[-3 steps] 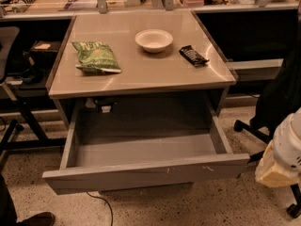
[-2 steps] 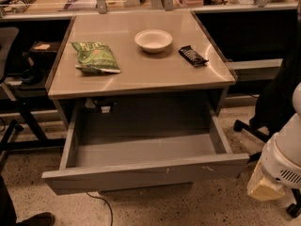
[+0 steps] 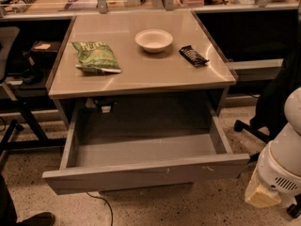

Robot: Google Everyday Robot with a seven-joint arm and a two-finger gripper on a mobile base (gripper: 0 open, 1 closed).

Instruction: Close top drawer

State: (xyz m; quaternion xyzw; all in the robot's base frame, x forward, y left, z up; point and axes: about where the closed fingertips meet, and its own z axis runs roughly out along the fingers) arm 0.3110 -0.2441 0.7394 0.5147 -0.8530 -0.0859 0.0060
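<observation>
The top drawer (image 3: 146, 172) is a wide grey drawer pulled far out from under the desk top (image 3: 141, 69). Its inside is empty. Its plain front has small white scuff marks right of centre. My white arm (image 3: 282, 166) stands at the lower right, just right of the drawer's front right corner and apart from it. My gripper (image 3: 262, 195) is at the arm's low end, a pale cream part near the floor, lower than the drawer front.
On the desk top lie a green chip bag (image 3: 96, 57), a white bowl (image 3: 154, 40) and a dark snack bar (image 3: 194, 55). A black chair base (image 3: 254, 128) stands at the right, a black stand (image 3: 19, 126) at the left, a cable (image 3: 106, 208) on the floor.
My arm has sunk lower at the right of the drawer and shifted slightly left. The drawer has not moved.
</observation>
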